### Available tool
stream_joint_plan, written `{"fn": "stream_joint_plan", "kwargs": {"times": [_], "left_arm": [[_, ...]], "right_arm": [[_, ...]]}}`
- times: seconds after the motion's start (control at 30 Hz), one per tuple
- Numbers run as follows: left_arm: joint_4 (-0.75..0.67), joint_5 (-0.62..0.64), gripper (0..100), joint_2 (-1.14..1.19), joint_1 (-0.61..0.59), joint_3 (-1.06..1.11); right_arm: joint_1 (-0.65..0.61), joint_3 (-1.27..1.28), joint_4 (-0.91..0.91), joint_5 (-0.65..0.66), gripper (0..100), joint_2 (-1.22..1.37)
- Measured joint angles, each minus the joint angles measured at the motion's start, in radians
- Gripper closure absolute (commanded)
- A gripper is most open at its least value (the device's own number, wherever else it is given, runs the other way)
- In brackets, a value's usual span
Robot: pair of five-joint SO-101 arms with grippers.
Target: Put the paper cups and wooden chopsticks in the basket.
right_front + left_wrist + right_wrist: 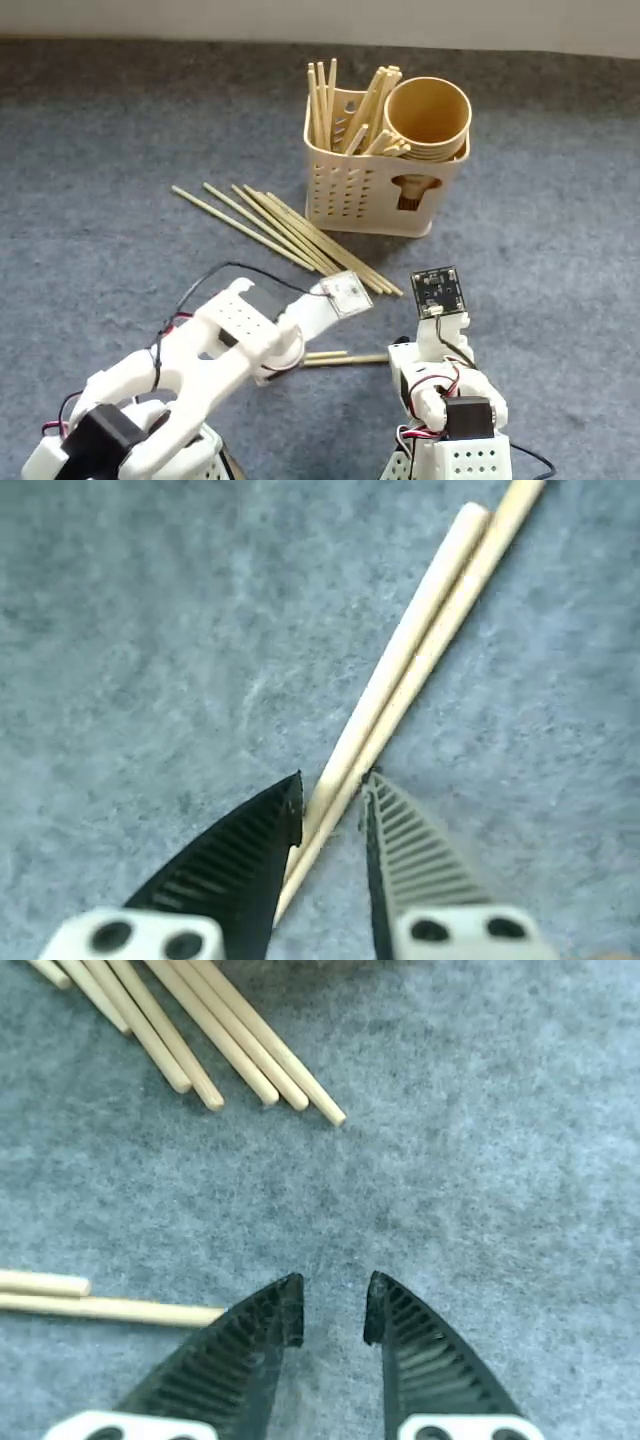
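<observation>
The left tool [333,785] hung low over the grey worktop [120,150] with its jaws a little apart, set astride a pair of chopsticks [420,650] that lay side by side and touching. The tips flanked the pair partway along its length, probably so that one closing would take both sticks together. A sliver of gap showed beside the paler jaw, so the pair looked flanked rather than clamped. In the high view this pair lay between the two arms, near the robot and well apart from the basket [360,190]. The right tool [333,1305] was held over bare worktop just beside the pair's ends, its jaws likewise narrowly apart with nothing between them, seemingly kept out of the left arm's way. The sticks were plain pale wood, slim, straight and smooth, with blunt rounded ends, so they would likely roll or slip if pinched off-centre. More loose chopsticks [280,230] lay fanned on the worktop just in front of the basket. The basket was cream with perforated walls. One compartment held standing chopsticks [325,95] leaning together, and the other held the paper cups [430,115], tan and nested upright. By that showing, the cups were done and the chopsticks only partly.
</observation>
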Motion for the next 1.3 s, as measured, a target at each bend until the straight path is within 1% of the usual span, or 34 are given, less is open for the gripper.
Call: {"fn": "stream_joint_plan", "kwargs": {"times": [0.07,0.17,0.23,0.57,1.17,1.3], "left_arm": [[0.000,-0.017,100,0.000,-0.038,0.000],[0.000,-0.083,99,0.000,-0.071,0.000],[0.000,-0.103,99,0.000,-0.091,0.000],[-0.003,-0.115,99,0.000,-0.209,-0.014],[-0.003,-0.112,99,0.000,-0.219,-0.037],[0.068,-0.112,99,0.000,-0.219,-0.110]], "right_arm": [[0.000,0.000,0.000,0.000,87.9,0.000],[0.000,0.000,0.000,0.000,87.9,0.000],[0.000,0.000,0.000,0.000,87.9,0.000],[0.000,0.000,0.000,0.000,87.9,0.000],[0.000,0.000,0.000,0.000,87.9,0.000],[0.000,0.000,0.000,0.000,87.9,0.000]]}}
